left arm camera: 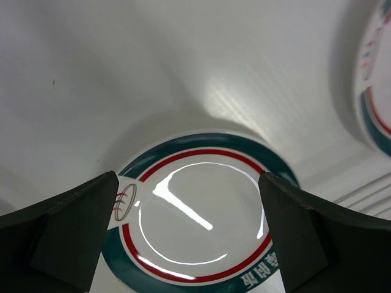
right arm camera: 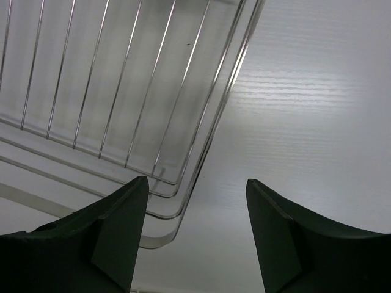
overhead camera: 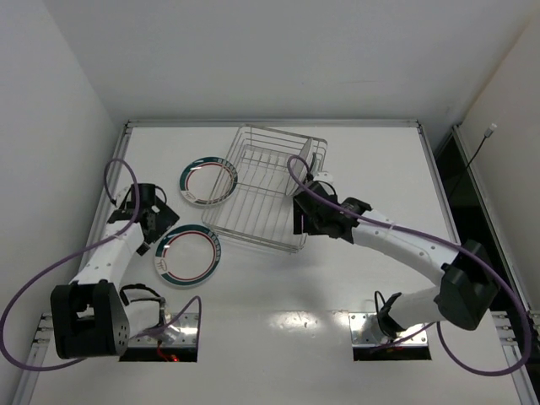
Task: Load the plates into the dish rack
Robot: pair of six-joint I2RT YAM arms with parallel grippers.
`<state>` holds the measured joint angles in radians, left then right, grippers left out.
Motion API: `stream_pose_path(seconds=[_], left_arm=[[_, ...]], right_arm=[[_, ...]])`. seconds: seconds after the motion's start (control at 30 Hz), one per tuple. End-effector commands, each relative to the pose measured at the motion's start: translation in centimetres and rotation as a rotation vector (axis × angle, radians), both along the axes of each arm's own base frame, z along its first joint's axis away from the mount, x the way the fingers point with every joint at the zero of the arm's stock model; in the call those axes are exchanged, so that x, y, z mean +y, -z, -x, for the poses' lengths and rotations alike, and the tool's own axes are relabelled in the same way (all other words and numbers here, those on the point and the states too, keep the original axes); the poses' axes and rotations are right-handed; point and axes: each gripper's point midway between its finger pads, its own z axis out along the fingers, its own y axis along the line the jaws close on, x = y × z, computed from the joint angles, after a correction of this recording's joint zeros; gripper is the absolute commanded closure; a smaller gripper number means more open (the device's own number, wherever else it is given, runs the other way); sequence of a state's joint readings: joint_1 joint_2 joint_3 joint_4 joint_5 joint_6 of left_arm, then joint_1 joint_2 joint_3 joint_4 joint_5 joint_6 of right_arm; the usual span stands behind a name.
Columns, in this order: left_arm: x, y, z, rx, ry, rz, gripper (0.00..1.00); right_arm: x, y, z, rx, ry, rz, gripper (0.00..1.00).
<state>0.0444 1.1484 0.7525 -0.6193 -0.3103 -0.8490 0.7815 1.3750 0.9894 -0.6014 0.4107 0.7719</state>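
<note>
Top external view gives you the score: two ringed plates, white with green-and-red rims, lie flat on the table [overhead camera: 337, 278], both to the left of the dish rack [overhead camera: 268, 187]. The far plate [overhead camera: 208, 180] sits just beside the rack's left edge. The near plate [overhead camera: 187, 253] lies off its near-left corner. You can see a plate standing among the rack's wires at its right side, so by my reading loading has begun and part of the job remains. No other plates lie flat in any view.

Your left gripper [left arm camera: 188, 183] hangs over the near plate with its jaws spread wide and the plate's rim showing between them. It grips nothing, and the fingertips do not touch the plate.

Your right gripper [right arm camera: 197, 183] sits at the rack's near-right corner. Its jaws are apart and empty, with only the corner wires and bare table in the gap.

The near plate looks like the next pickup. The left jaws must close on its rim before anything else goes into the rack.
</note>
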Motion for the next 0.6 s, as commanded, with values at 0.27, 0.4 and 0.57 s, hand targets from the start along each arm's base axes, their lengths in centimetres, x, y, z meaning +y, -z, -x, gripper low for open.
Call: stream_pose_path(seconds=[0.27, 0.4, 0.57], left_arm=[[-0.9, 4.6, 2.4, 0.103, -0.026, 0.226, 0.01], [-0.7, 5.1, 2.9, 0.122, -0.026, 0.239, 0.01], [-0.9, 5.3, 3.0, 0.12, -0.016, 0.259, 0.01]], right_arm=[[-0.5, 7.1, 0.5, 0.123, 0.048, 0.023, 0.53], [-2.9, 7.7, 0.6, 0.125, 0.101, 0.045, 0.57], [-5.3, 5.8, -0.1, 0.083, 0.167, 0.035, 0.57]])
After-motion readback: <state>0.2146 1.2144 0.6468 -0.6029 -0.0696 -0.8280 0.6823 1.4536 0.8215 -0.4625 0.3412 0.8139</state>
